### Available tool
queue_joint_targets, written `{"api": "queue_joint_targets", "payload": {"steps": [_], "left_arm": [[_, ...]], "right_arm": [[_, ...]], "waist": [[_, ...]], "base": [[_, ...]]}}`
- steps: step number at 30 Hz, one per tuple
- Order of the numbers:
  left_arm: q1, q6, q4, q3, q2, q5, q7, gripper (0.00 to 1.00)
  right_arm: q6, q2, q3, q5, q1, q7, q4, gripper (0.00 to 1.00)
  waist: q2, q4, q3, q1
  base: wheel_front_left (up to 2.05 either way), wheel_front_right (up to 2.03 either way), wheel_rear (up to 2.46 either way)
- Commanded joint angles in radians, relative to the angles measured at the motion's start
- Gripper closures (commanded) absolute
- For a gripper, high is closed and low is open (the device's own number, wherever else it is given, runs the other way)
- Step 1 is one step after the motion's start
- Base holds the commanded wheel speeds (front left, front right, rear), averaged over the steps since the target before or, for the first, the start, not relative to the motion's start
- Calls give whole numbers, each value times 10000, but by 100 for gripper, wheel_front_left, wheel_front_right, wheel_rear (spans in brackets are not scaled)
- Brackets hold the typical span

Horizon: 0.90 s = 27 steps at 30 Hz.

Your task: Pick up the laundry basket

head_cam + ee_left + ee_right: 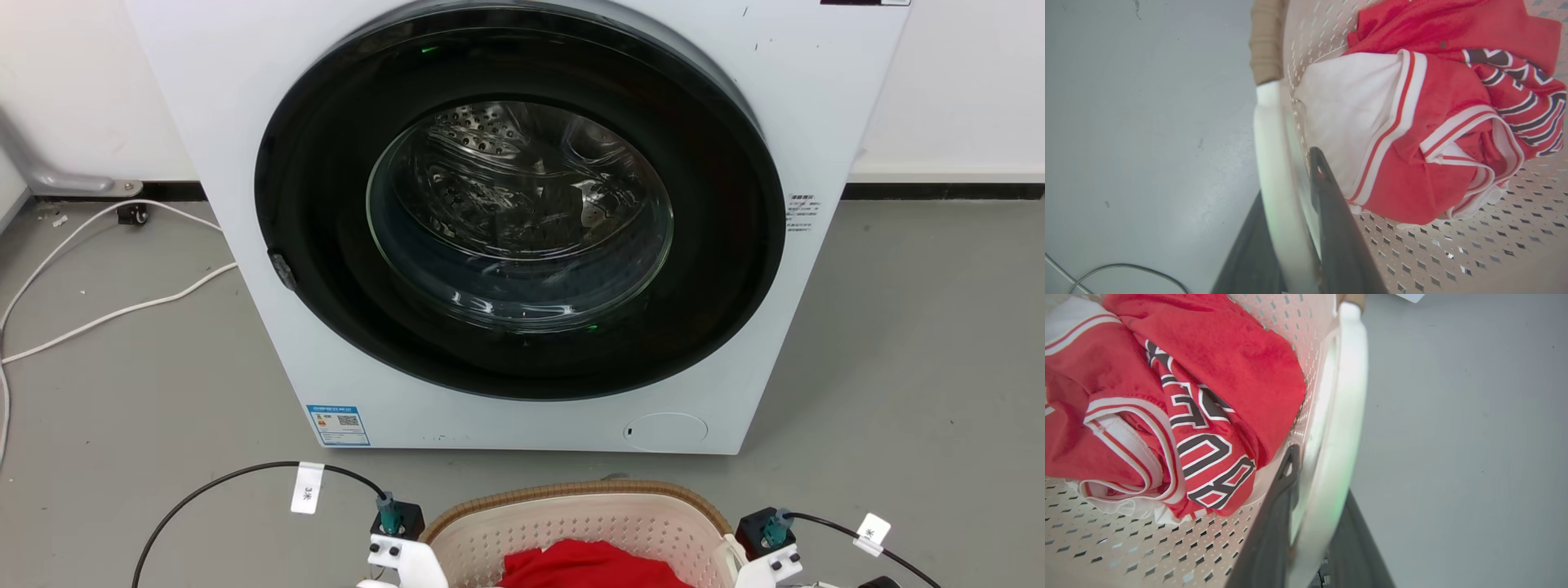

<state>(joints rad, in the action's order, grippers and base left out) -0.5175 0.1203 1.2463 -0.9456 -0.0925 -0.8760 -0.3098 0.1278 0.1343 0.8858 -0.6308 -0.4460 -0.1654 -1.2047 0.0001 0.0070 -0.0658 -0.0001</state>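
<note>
The laundry basket [571,492] is a cream perforated tub with a tan woven rim, at the bottom of the head view just in front of the washer. A red and white jersey [1433,122] lies crumpled inside it. In the left wrist view my left gripper [1290,183] is shut on the basket's white loop handle [1271,134], one dark finger [1335,228] inside the basket wall and one outside. My right gripper [1321,477] grips the opposite white handle [1347,396] the same way, with its inner finger [1274,522] beside the jersey [1167,396].
A white front-loading washer [522,425] with its round dark door closed stands close behind the basket. A white cable [106,310] trails over the grey floor at the left. Black cables [229,478] run to both wrists.
</note>
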Motion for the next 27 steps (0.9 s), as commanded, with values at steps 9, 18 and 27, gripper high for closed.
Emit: {"api": "queue_joint_targets", "payload": {"steps": [9,18,27], "left_arm": [[58,177,-198,-338,118,-312,-17,100],[38,177,-157,-571,107,-553,14,100],[-27,178,-140,-804,125,-776,66,100]], "right_arm": [[52,-20,807,-664,-144,-81,123,100],[53,56,1385,-1214,-255,3,45,100],[53,110,1864,-1680,-350,39,-8,100]], "waist": [[-1,-23,-22,1],[-1,-25,-43,1],[-1,-45,-15,1]], "base": [[0,0,0],[0,0,0],[0,0,0]]}}
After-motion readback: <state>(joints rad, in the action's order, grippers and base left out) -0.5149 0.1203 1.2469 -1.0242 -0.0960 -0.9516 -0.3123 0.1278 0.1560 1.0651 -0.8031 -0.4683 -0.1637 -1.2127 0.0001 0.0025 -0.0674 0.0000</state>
